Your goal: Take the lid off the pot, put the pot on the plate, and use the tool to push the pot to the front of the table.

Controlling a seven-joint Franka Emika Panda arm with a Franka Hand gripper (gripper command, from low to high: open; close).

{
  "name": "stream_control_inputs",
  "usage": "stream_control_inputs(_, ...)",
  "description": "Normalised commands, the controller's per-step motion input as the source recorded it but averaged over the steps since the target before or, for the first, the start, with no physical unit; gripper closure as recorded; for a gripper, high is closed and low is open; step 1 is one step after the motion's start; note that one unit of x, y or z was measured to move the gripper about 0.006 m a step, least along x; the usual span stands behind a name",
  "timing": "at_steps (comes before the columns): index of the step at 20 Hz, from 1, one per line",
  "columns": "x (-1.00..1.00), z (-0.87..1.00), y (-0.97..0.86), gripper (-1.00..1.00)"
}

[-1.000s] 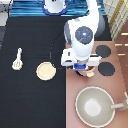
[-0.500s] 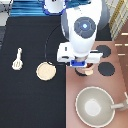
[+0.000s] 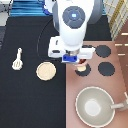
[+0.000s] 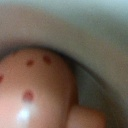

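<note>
The pincer (image 3: 76,61) is holding the pot (image 3: 81,69) up above the stove (image 3: 100,80). The plate (image 3: 46,71) is lying at nine o'clock of it on the black worktop (image 3: 30,100), the tool (image 3: 17,59) farther at nine o'clock.

One end effector (image 3: 76,61) hangs well above the stove panel (image 3: 120,75), holding the one pot (image 3: 81,69), which it mostly hides. On the black desk (image 3: 30,100) lie one plate (image 3: 46,71) and, further toward the exterior view's left, one tool (image 3: 17,60). The stove shows three uncovered burners (image 3: 107,68) and there is one sink basin (image 3: 94,106) at the exterior view's bottom right.
</note>
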Motion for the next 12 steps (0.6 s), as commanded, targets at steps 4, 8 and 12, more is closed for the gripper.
stream_control_inputs(4, -0.23, 0.08, -0.85, 1.00)
stream_control_inputs(8, -0.20, 0.00, -0.83, 1.00)
stream_control_inputs(12, -0.18, -0.03, -0.79, 1.00)
